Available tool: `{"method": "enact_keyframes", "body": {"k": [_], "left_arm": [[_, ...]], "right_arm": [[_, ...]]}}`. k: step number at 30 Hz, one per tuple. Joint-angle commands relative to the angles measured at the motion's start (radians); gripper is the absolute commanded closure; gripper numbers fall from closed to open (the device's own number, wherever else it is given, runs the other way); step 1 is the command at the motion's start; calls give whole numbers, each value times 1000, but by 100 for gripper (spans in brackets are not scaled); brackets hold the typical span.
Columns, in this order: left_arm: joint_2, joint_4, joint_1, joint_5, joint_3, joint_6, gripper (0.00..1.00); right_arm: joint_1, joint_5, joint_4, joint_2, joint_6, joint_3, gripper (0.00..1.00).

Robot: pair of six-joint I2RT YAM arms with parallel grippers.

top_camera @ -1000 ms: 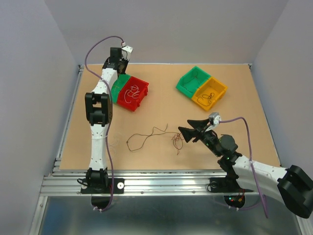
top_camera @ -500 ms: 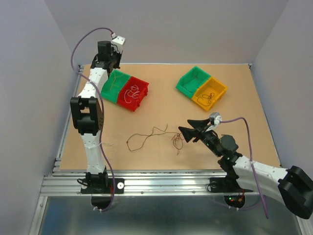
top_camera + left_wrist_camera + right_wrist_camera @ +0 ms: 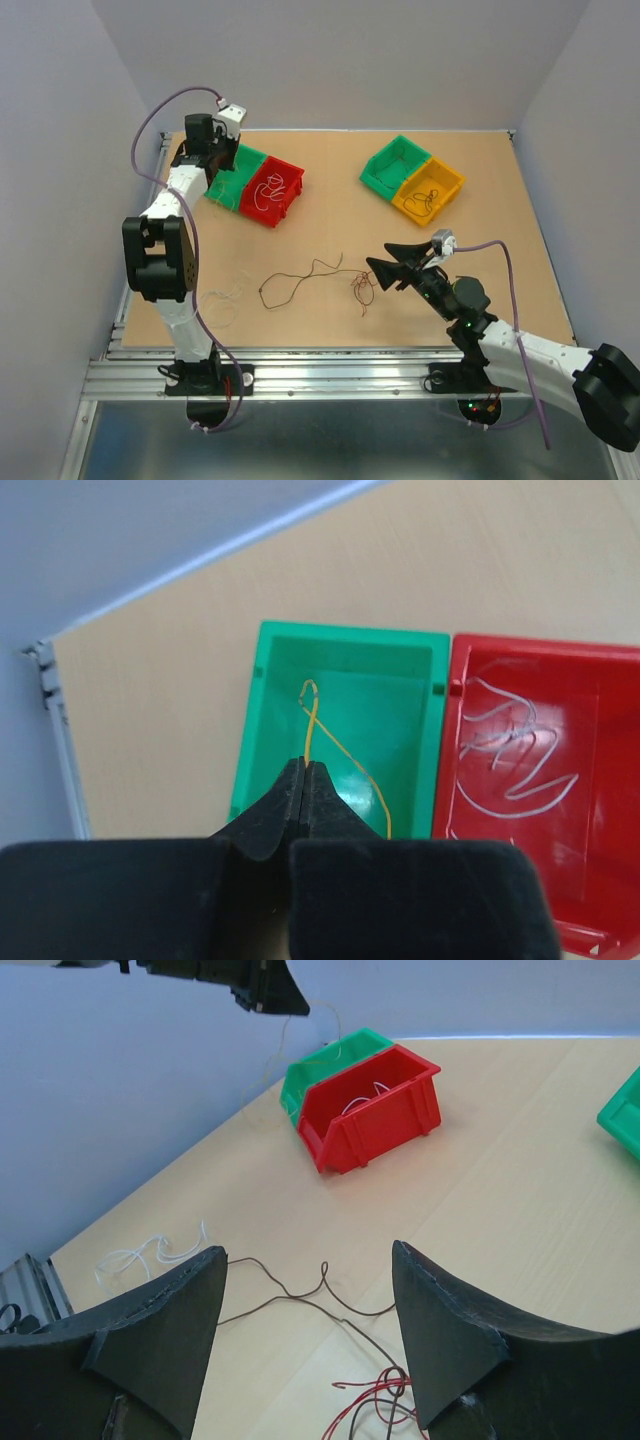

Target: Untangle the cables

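A brown cable (image 3: 300, 278) and a red clump (image 3: 362, 288) lie on the table (image 3: 340, 200) near its front edge. The right claw (image 3: 378, 272) hangs wide open beside the clump. The left claw (image 3: 305, 770) pinches a yellow cable (image 3: 313, 720) over the green bin (image 3: 350, 632), at the far left corner.

Tan table (image 3: 340, 220), red-green bins (image 3: 288, 205), green-yellow bins (image 3: 378, 186), loose cables (image 3: 362, 288) (brown, red, white)

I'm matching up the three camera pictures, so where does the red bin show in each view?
Top external: the red bin is in the upper left of the picture.
Left wrist: it fills the right side, cut off by the edge.
Right wrist: it sits in the upper middle.
Shared landmark: the green bin touching its side shows in all three.
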Motion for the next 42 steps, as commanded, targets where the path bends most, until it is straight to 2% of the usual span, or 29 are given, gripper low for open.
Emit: {"method": "enact_keyframes", "body": {"k": [1,6,10,15,25,26,27,29,32,35,37,38,42], "left_arm": [[-51,39,5,84,-69,39,100],[-20,62,6,91,-89,44,100],[20,45,6,81,-39,55,100],[145,-133,6,24,148,69,100],[346,-211,5,10,356,87,100],[352,-220,5,9,366,87,95],[354,-230,6,13,379,90,76],[318,-227,6,13,362,90,60],[218,-156,9,15,275,90,50],[132,-110,11,19,195,92,45],[49,-70,12,33,83,95,41],[23,-60,14,33,83,96,40],[-104,-29,21,44,-76,115,40]], "right_arm": [[5,4,10,-16,3,-26,28],[4,0,10,-15,4,-24,28],[4,6,4,-21,1,-27,28],[4,9,-2,-32,-2,-32,28],[5,13,-4,-29,-3,-30,28],[4,13,-4,-29,-3,-30,28],[4,16,-6,-29,-3,-33,28],[4,16,-6,-27,-3,-32,28],[5,15,-6,-22,-3,-32,28],[4,16,-4,-24,0,-33,28],[4,13,-6,-26,1,-35,28],[4,13,-6,-27,1,-36,28],[4,16,-6,-36,6,-41,28]]}}
